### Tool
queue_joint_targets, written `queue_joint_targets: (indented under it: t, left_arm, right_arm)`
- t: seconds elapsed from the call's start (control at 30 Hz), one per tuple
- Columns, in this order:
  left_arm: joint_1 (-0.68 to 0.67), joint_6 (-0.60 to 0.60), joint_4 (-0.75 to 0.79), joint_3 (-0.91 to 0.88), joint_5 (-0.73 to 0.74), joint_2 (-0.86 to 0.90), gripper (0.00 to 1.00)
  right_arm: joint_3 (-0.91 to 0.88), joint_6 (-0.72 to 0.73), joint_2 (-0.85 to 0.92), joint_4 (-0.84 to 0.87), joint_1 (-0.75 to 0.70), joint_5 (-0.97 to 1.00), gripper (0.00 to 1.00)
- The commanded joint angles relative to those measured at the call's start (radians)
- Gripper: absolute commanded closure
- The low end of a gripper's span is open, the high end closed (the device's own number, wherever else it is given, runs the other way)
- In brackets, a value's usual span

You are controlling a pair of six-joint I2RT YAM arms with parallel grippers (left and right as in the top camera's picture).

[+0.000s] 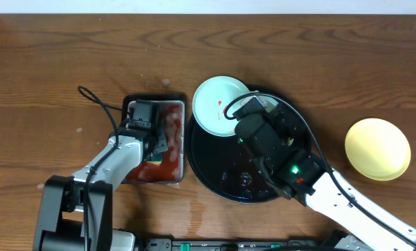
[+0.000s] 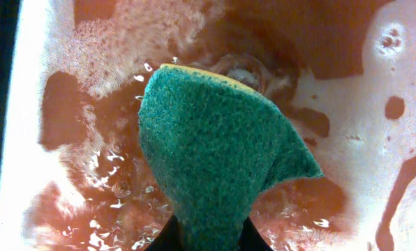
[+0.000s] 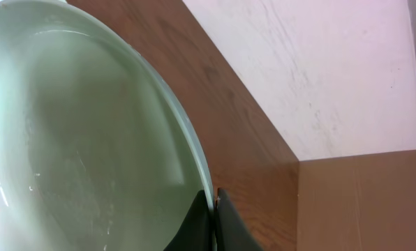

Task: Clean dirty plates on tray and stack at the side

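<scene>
Two trays sit on the brown wood-grain tabletop (image 1: 54, 56): the round, glossy black tray (image 1: 215, 167) and, left of it, a small rectangular metal tray (image 1: 172, 118) of foamy red liquid. We find the smooth pale mint plate (image 1: 215, 104) overlapping the black tray's far-left rim, its thin edge clamped by the right gripper (image 3: 213, 219), and the pale yellow plate (image 1: 377, 148) apart on bare wood to the right. The left gripper (image 2: 209, 240) pinches a coarse green, yellow-backed sponge (image 2: 215, 153) over the liquid.
</scene>
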Motion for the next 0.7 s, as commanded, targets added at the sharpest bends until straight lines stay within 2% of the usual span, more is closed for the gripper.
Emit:
queue_joint_targets:
  t: [0.0, 0.13, 0.17, 0.23, 0.27, 0.3, 0.67]
  left_arm:
    - [0.003, -0.001, -0.004, 0.011, 0.002, -0.021, 0.93]
    - [0.003, 0.007, -0.006, 0.016, 0.003, -0.085, 0.93]
    - [0.003, 0.007, -0.011, 0.016, 0.003, -0.100, 0.87]
    - [0.003, 0.007, -0.031, 0.016, 0.003, -0.125, 0.52]
    - [0.003, 0.006, -0.045, 0.016, 0.003, -0.133, 0.44]
    - [0.003, 0.006, -0.061, 0.016, 0.003, -0.138, 0.42]
    - [0.003, 0.005, -0.193, 0.008, 0.003, -0.137, 0.43]
  right_arm:
    - [0.023, -0.001, 0.002, -0.004, 0.008, 0.026, 0.99]
    - [0.023, -0.001, 0.002, -0.005, 0.008, 0.026, 0.99]
    - [0.023, -0.001, 0.002, -0.005, 0.008, 0.025, 0.99]
    - [0.023, -0.001, 0.002, -0.005, 0.008, 0.025, 0.99]
    - [0.023, -0.001, 0.002, -0.005, 0.008, 0.025, 0.99]
    - [0.023, -0.001, 0.002, -0.005, 0.008, 0.025, 0.99]
    - [0.023, -0.001, 0.002, -0.005, 0.008, 0.025, 0.99]
